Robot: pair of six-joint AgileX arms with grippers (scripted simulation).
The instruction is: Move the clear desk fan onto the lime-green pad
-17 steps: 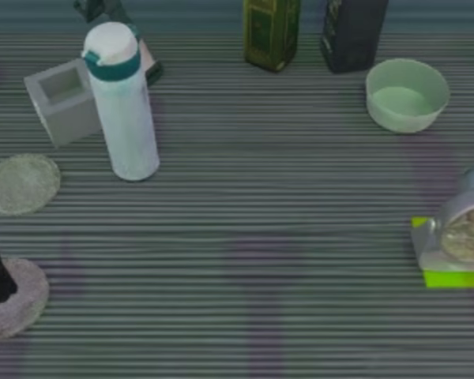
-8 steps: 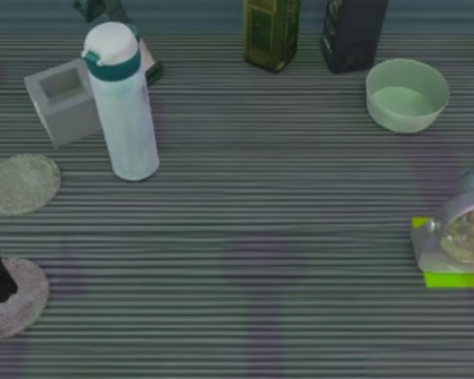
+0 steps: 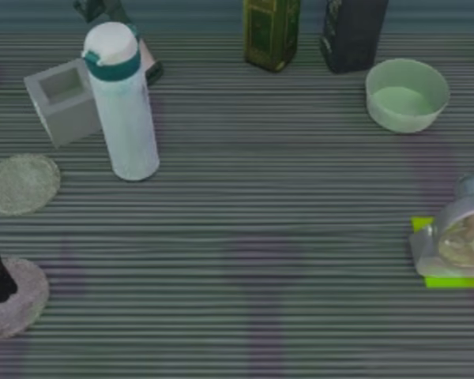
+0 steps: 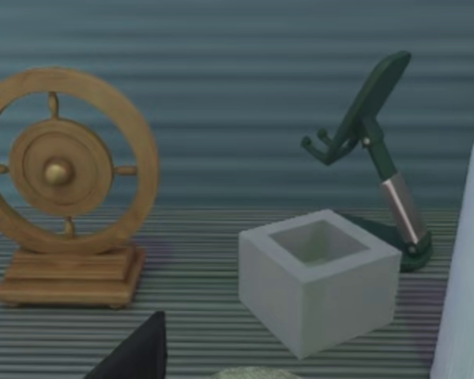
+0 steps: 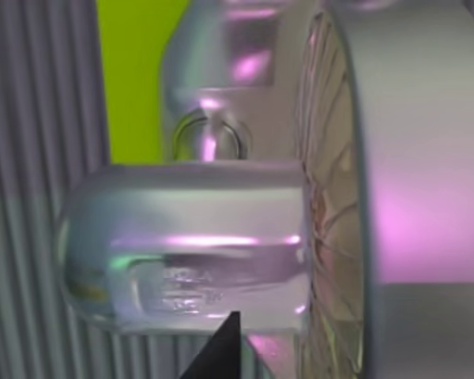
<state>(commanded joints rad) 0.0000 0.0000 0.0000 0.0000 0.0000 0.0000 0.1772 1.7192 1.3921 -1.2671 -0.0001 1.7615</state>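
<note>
Clear desk fan (image 3: 464, 235) at the top view's right edge, sitting on the lime-green pad (image 3: 450, 280), partly cut off by the frame. Pad shows as a strip below the fan and a corner at its upper left.

Around it: pale green bowl (image 3: 407, 95) farther back on the right, well apart from the fan. Olive bottle (image 3: 272, 31) and dark bottle (image 3: 352, 33) along the far edge. White flask with teal collar (image 3: 123, 103) stands upright on the left, just beside a grey open cube (image 3: 62, 101). Two round mesh coasters at far left, one pale (image 3: 20, 183), one greyer (image 3: 16, 298). Striped surface (image 3: 284, 237) between flask and fan is open.

Left wrist view: wooden wheel ornament (image 4: 59, 189), green phone stand (image 4: 375, 150), the cube again.

Right wrist view: fan housing fills the frame, very close, pad green behind it. A dark tip of the right arm's jaws (image 5: 217, 351) shows at the bottom; how wide they stand, cannot tell. Left jaws: cannot tell either.
</note>
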